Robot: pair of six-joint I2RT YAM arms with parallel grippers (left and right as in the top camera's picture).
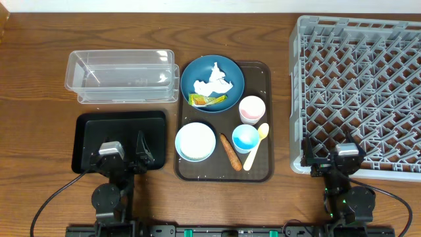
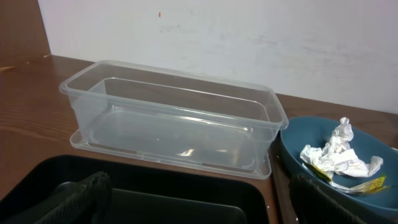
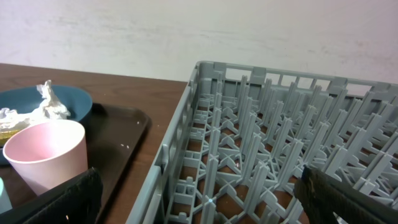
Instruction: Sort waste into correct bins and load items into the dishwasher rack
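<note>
A brown serving tray (image 1: 260, 71) holds a dark-blue bowl (image 1: 231, 74) with crumpled white tissue (image 1: 214, 83) and a yellow-green wrapper (image 1: 203, 100), a white bowl (image 1: 195, 141), a pink cup (image 1: 251, 108), a light-blue cup (image 1: 245, 137), a pale yellow spoon (image 1: 256, 147) and an orange stick (image 1: 230, 152). The clear tub (image 1: 122, 76) stands behind the black tray (image 1: 89, 131). The grey rack (image 1: 358, 92) is at the right. My left gripper (image 1: 126, 157) is open and empty over the black tray. My right gripper (image 1: 332, 158) is open and empty over the rack's near left corner.
The left wrist view shows the clear tub (image 2: 174, 118), the black tray (image 2: 155, 186) and the blue bowl (image 2: 348, 165) with tissue. The right wrist view shows the rack (image 3: 280, 143), the pink cup (image 3: 46, 155) and the brown tray (image 3: 121, 134). A pale wall stands behind the table.
</note>
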